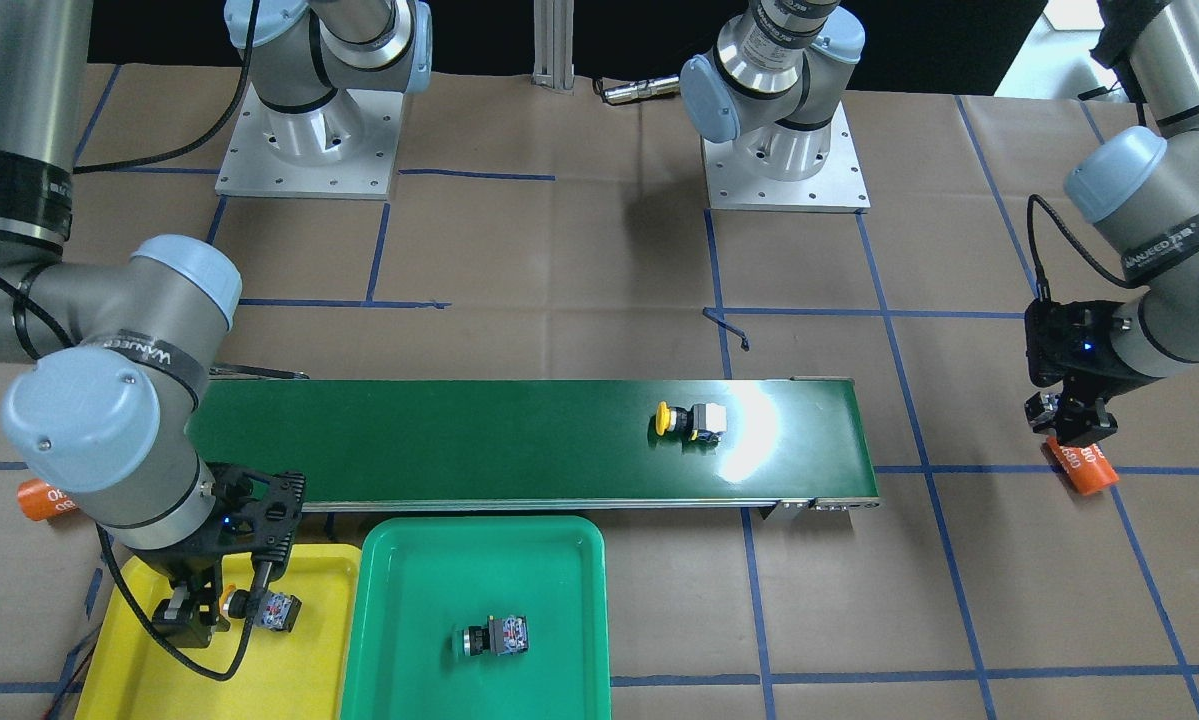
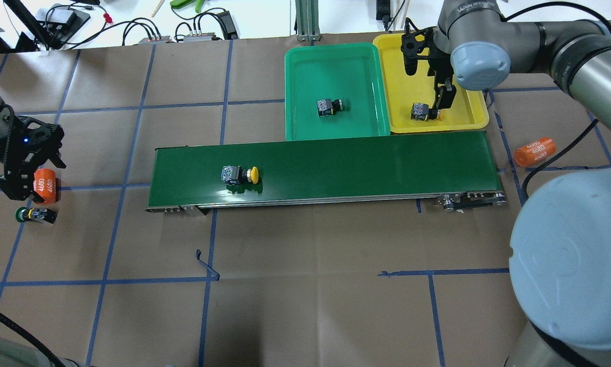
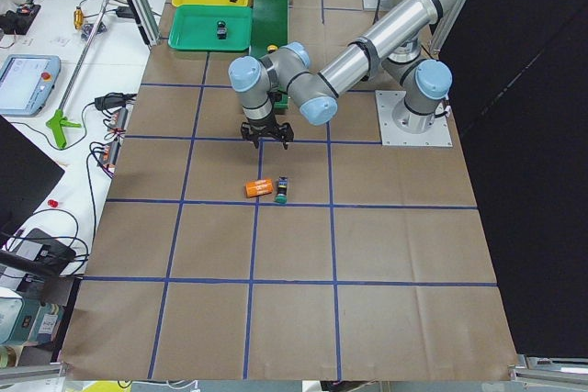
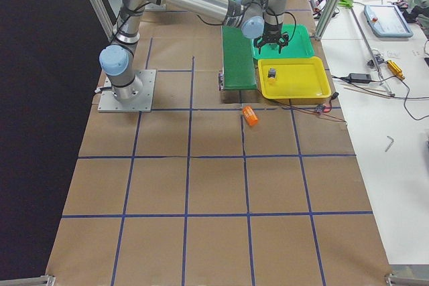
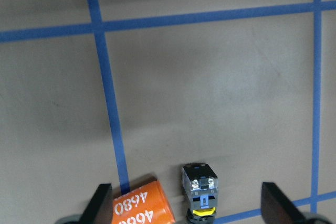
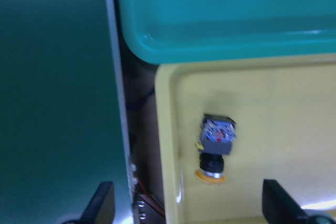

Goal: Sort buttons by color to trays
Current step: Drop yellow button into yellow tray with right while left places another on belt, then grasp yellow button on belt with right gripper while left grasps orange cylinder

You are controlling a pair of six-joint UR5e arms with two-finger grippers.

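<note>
A yellow-capped button (image 2: pixel 240 175) lies on its side on the dark green conveyor belt (image 2: pixel 361 163). Another yellow-capped button (image 6: pixel 217 145) lies in the yellow tray (image 2: pixel 468 114), under my right gripper (image 6: pixel 190 205), which hangs open just above it. The green tray (image 2: pixel 336 66) holds one button (image 2: pixel 329 106) with a green cap. A green-capped button (image 2: pixel 35 215) lies on the table at the far left beside an orange cylinder (image 2: pixel 44 184). My left gripper (image 5: pixel 189 208) hovers open above these two, holding nothing.
A second orange cylinder (image 2: pixel 534 151) marked 4680 lies on the table past the belt's right end. The two trays touch each other and sit against the belt's far edge. Brown paper with blue tape lines covers the table (image 2: pixel 305 285).
</note>
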